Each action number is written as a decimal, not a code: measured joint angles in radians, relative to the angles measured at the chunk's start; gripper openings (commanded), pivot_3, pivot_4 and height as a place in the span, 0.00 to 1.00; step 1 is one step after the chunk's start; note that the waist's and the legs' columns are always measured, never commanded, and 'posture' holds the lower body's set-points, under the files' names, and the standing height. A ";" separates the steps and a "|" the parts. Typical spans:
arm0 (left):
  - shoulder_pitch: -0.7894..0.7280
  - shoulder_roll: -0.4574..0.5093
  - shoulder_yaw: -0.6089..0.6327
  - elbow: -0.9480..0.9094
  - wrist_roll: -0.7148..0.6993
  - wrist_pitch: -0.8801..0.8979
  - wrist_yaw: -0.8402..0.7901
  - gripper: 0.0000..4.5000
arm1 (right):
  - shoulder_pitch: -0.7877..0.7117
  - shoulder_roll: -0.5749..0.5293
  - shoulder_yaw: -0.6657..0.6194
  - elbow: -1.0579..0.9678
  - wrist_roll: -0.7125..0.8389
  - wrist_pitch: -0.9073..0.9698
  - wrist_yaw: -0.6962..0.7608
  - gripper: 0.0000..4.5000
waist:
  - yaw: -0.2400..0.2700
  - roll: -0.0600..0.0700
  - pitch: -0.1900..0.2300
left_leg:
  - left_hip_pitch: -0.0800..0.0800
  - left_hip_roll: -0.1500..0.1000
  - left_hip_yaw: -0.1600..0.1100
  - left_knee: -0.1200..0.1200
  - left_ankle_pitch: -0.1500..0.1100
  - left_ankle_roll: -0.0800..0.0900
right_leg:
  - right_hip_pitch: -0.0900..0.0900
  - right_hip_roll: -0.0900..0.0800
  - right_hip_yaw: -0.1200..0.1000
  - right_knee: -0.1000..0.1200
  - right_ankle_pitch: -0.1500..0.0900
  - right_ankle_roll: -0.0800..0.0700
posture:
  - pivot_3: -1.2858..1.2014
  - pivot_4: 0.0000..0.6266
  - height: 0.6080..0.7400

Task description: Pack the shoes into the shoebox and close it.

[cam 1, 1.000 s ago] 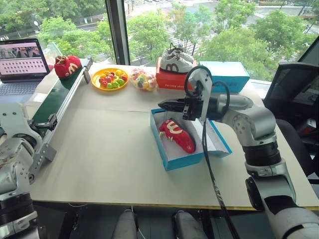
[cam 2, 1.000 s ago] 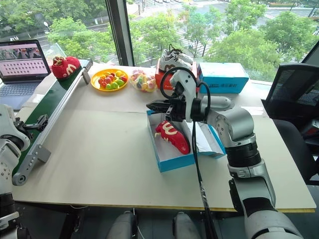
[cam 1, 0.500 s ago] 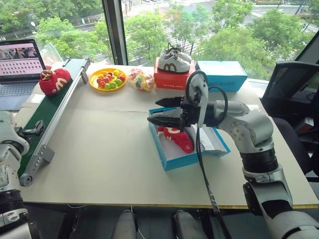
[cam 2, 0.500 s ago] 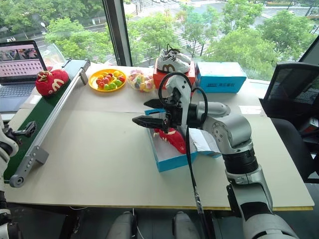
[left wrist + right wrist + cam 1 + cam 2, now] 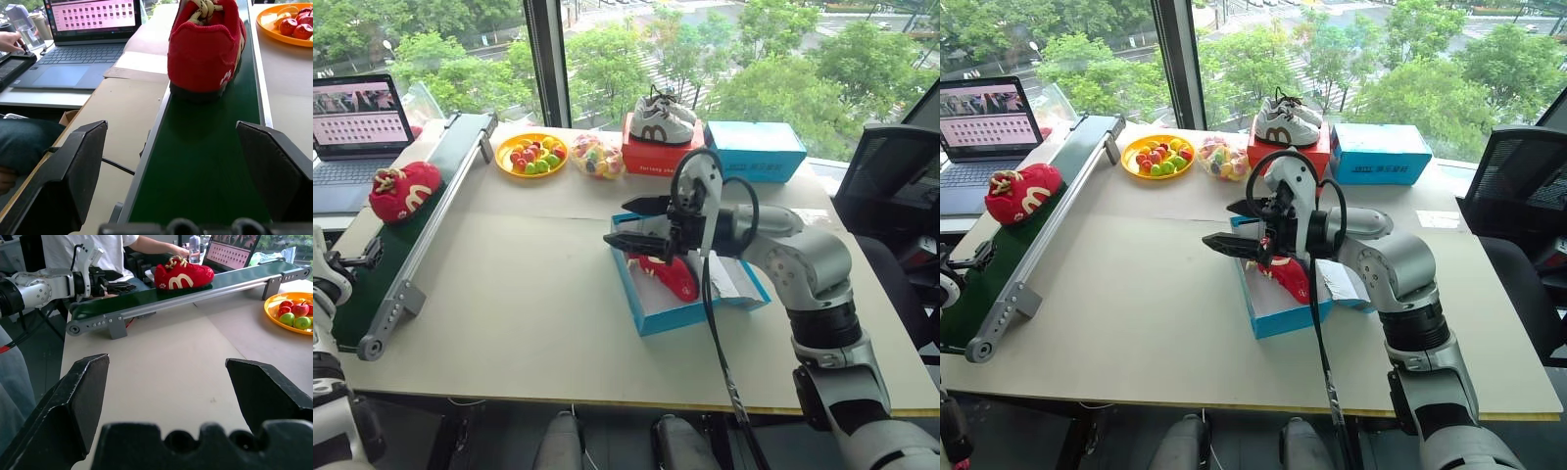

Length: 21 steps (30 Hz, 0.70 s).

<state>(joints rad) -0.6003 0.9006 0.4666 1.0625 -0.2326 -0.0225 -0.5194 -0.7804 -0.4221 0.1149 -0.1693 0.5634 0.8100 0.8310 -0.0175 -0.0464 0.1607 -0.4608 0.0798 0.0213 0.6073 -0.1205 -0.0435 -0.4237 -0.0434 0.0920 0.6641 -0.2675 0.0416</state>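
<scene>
Packing half done: one red shoe (image 5: 663, 273) lies in the shoebox (image 5: 651, 315).
Second shoe (image 5: 404, 192) rides the belt, left frame; both claws released, so a mistimed grab risks dropping it.

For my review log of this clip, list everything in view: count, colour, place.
red shoes: 2, red with white marks; one in the shoebox, one on the conveyor belt.
shoebox: 1, bright blue, white inside; open at table centre.
conveyor belt: 1, green; the table's left edge.
plate of fruit: 1, orange; far side of the table.
bag of sweets: 1, clear, beside the plate.
sneakers: grey-white, on a red box.
second blue box: 1, beside the red box.
laptop: 1, far left.
person: white shirt, behind the belt.
left claw: open, aimed at the belt shoe.
right claw: open, above the shoebox.
</scene>
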 measured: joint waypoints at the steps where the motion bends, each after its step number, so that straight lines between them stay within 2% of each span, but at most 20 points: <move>1: -0.012 0.004 -0.005 0.019 0.002 -0.002 0.000 1.00 | 0.000 -0.003 0.000 0.000 0.000 0.000 -0.002 1.00 | 0.000 0.000 0.000 | 0.000 0.000 0.000 0.000 0.000 0.000 | 0.000 0.000 0.000 0.000 0.000 0.000 | 0.52 0.24 1.00; 10: -0.054 0.017 -0.026 0.133 0.029 -0.024 -0.012 1.00 | 0.000 -0.026 -0.002 0.000 0.000 0.000 -0.009 1.00 | 0.004 0.000 0.000 | 0.000 0.000 0.000 0.000 0.000 0.000 | 0.000 0.000 -0.001 0.001 0.000 0.000 | 0.52 0.24 1.00; 11: -0.057 0.021 -0.031 0.140 0.031 -0.024 -0.015 0.89 | 0.000 -0.026 -0.002 0.000 0.000 0.000 -0.011 1.00 | 0.006 0.000 0.000 | 0.000 0.000 0.000 0.000 0.000 0.000 | 0.000 0.000 -0.001 0.001 0.000 0.000 | 0.52 0.24 1.00; 12: -0.061 0.027 -0.036 0.154 0.035 -0.023 -0.018 0.84 | -0.001 -0.026 -0.002 0.000 0.000 0.000 -0.013 1.00 | 0.007 0.000 0.000 | 0.000 0.000 0.000 0.000 0.000 0.000 | 0.000 0.000 -0.001 0.001 0.000 0.000 | 0.52 0.24 1.00; 16: -0.063 0.031 -0.050 0.177 0.045 -0.022 -0.022 0.51 | -0.001 -0.035 -0.002 0.000 -0.003 0.000 -0.027 1.00 | 0.010 0.000 0.000 | 0.000 0.001 0.000 0.000 0.000 0.000 | 0.000 0.000 -0.002 0.000 0.000 0.000 | 0.52 0.24 1.00; 18: -0.068 0.031 -0.050 0.177 0.044 -0.022 -0.022 0.44 | -0.001 -0.038 -0.002 0.000 -0.003 0.000 -0.028 1.00 | 0.013 0.000 0.000 | 0.000 0.001 0.000 0.000 0.000 0.000 | 0.000 0.000 -0.002 0.001 0.000 0.000 | 0.52 0.24 1.00; 21: -0.075 0.023 -0.052 0.176 0.043 -0.023 -0.025 0.42 | -0.001 -0.038 -0.002 0.000 -0.003 0.000 -0.029 1.00 | 0.018 0.000 0.000 | 0.000 0.001 0.000 0.001 0.000 0.000 | 0.001 0.000 -0.002 0.001 0.000 0.000 | 0.52 0.24 1.00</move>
<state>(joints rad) -0.6751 0.9237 0.4149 1.2380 -0.1896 -0.0452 -0.5443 -0.7819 -0.4601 0.1125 -0.1690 0.5603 0.8103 0.8016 0.0004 -0.0464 0.1607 -0.4610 0.0807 0.0215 0.6079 -0.1203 -0.0437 -0.4230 -0.0435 0.0897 0.6647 -0.2677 0.0412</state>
